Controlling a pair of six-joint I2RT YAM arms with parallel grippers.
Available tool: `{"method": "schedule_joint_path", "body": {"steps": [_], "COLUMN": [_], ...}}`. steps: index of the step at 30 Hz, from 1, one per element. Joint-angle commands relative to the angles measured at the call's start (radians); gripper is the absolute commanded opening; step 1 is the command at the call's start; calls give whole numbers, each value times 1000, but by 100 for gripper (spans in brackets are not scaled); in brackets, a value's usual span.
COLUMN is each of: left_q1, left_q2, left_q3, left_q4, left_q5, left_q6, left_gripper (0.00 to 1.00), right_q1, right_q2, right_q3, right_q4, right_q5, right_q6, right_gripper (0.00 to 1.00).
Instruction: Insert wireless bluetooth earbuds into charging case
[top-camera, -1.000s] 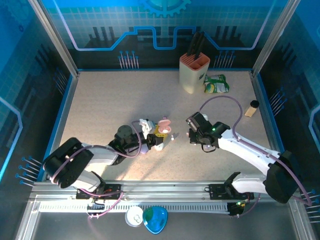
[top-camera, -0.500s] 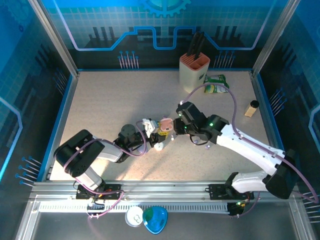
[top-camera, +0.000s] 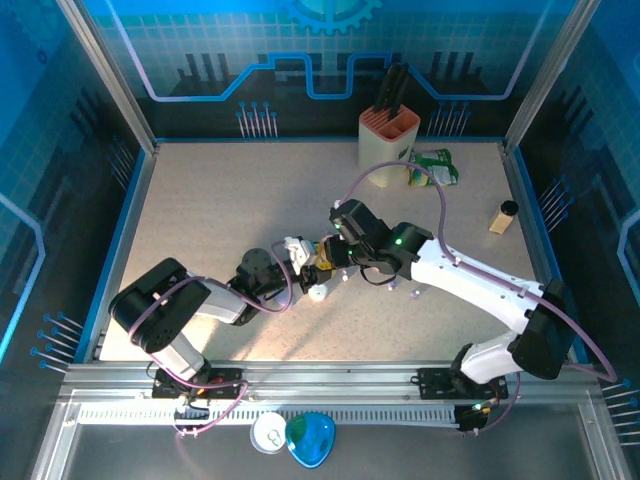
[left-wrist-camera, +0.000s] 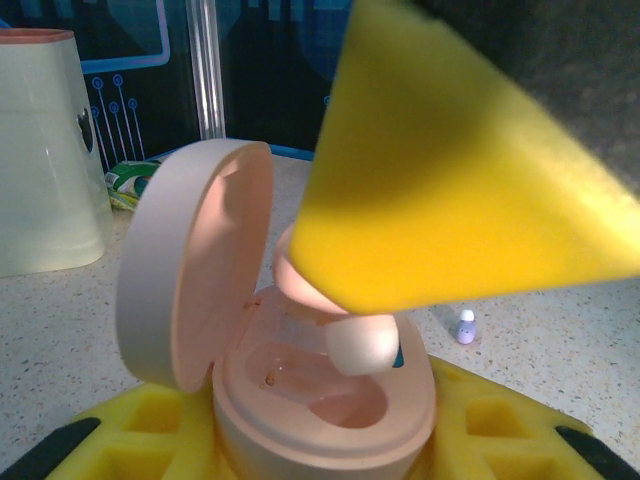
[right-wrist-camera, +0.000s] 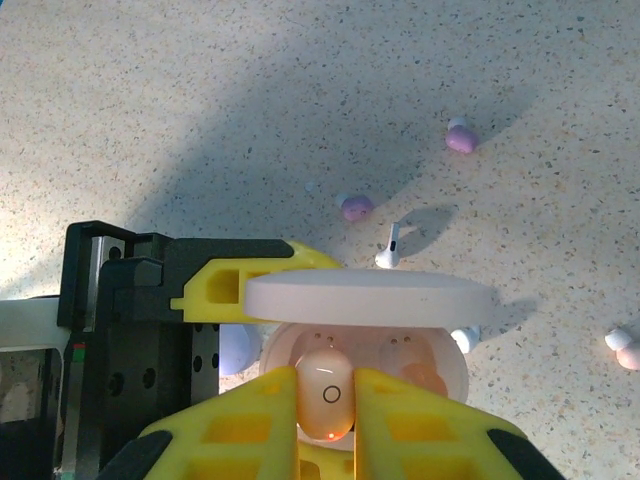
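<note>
Clamps open case (left-wrist-camera: 320, 420) in left gripper (left-wrist-camera: 320, 455), mid-table. Pinches pink earbud (right-wrist-camera: 325, 400) in right gripper (right-wrist-camera: 327, 385), at case's mouth over a well. Mid-insertion. Next: press straight down till seated, then loosen without lifting it.

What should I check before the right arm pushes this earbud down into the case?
1. lid open: ok, it stands upright, off the wells.
2. charging case steadied: ok, the left gripper clamps its base from both sides.
3. earbud gripped: ok, the right gripper is shut on it.
4. earbud over a well: ok, in the right wrist view it hangs above the left-hand well.
5. earbud's rotation matches the well: cannot tell.
6. earbud seated: not ok, in the left wrist view its body stands above the case rim.
</note>
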Motion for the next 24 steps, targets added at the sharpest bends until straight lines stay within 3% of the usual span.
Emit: {"method": "schedule_joint_path", "body": {"steps": [1, 12, 18, 24], "left_q1": [6, 7, 6, 7], "left_q2": [10, 11, 7, -5], "left_q3": [17, 9, 2, -3], "left_q4": [60, 72, 81, 72], "left_q5": [-1, 0, -6, -7], "left_q6": [7, -2, -7, -16], "left_gripper": [31, 31, 31, 31], "right_q1": [11, 11, 10, 0], "right_q2": [20, 32, -2, -124], "right_q3": [28, 22, 9, -64], "right_q4": [-3, 12, 13, 43], "right_q5": [-3, -45, -41, -35], "right_q6": [-12, 0, -5, -61], "right_gripper": [18, 19, 37, 49]}}
